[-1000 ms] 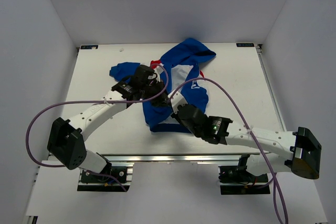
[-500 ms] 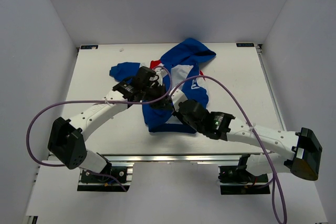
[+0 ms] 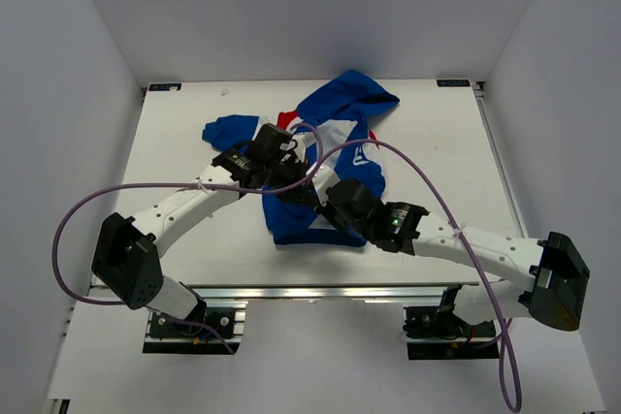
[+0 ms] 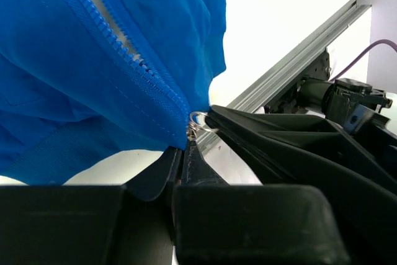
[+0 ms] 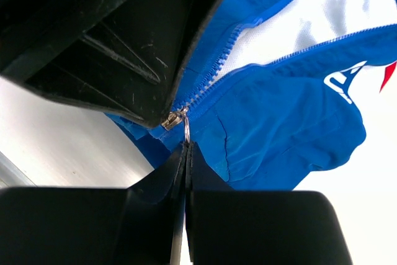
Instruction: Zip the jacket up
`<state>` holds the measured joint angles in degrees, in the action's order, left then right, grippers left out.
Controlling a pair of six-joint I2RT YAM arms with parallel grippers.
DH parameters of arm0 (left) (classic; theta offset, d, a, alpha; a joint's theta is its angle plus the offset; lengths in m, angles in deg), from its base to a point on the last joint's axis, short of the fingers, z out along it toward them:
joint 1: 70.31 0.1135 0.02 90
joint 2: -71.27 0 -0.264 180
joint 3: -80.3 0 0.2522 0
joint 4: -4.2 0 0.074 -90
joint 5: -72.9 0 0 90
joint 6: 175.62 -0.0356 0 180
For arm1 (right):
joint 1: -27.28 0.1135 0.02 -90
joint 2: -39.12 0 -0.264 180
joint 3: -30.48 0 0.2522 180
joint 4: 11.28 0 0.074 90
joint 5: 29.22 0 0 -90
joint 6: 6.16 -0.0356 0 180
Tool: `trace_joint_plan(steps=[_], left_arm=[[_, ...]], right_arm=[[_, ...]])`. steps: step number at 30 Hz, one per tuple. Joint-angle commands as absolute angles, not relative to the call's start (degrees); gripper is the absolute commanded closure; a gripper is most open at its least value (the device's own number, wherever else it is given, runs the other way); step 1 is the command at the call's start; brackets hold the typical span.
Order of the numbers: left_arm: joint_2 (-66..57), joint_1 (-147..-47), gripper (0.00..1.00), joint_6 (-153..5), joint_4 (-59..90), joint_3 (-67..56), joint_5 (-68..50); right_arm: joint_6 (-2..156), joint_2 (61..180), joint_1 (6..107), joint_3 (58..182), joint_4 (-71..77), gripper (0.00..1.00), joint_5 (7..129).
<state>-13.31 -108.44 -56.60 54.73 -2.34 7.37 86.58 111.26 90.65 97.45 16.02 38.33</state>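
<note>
The royal-blue jacket point(image 3: 340, 138) with white and red panels lies mid-table, its zipper point(image 5: 220, 72) open above the slider. My left gripper point(image 3: 294, 188) is shut on the blue hem fabric right at the zipper's bottom end; its tips show in the left wrist view point(image 4: 184, 148). My right gripper point(image 3: 320, 203) is shut on the silver pull ring point(image 5: 185, 131), which hangs from the metal slider point(image 5: 173, 119); its tips show in the right wrist view point(image 5: 186, 148). The two grippers meet tip to tip at the zipper's bottom. The ring also shows in the left wrist view point(image 4: 197, 120).
The white table point(image 3: 194, 230) runs to a metal rail point(image 3: 320, 290) at the near edge. Purple cables point(image 3: 417, 176) arc over both arms and the jacket's lower part. White walls stand on three sides.
My right gripper has barely moved. The left gripper has shifted slightly, and the hem has bunched a little.
</note>
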Motion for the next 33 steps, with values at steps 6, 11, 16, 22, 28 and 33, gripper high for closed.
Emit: trace_joint_plan(steps=[6,11,16,22,28,33], left_arm=[[-12.58,-109.07,1.0,-58.81,54.52,-2.63,10.58],[-12.76,-109.16,1.0,-59.34,55.22,-3.07,10.41],[-12.58,-109.51,1.0,-59.52,55.4,-3.16,10.41],[-12.85,-110.04,1.0,-59.87,55.58,-3.33,10.5],[-12.58,-110.47,1.0,-60.13,55.49,-3.42,10.76],[-12.49,-110.56,1.0,-60.13,55.84,-3.51,10.5]], right_arm=[[86.48,111.89,90.56,98.13,13.3,1.0,40.13],[85.42,112.15,90.56,97.86,12.15,1.0,40.31],[84.8,113.12,90.56,98.12,11.8,0.91,40.22],[84.28,113.65,90.47,98.3,11.1,0.87,38.55],[84.28,114.09,90.39,98.21,10.48,0.84,38.46],[84.28,114.18,90.3,98.47,10.74,1.0,38.47]])
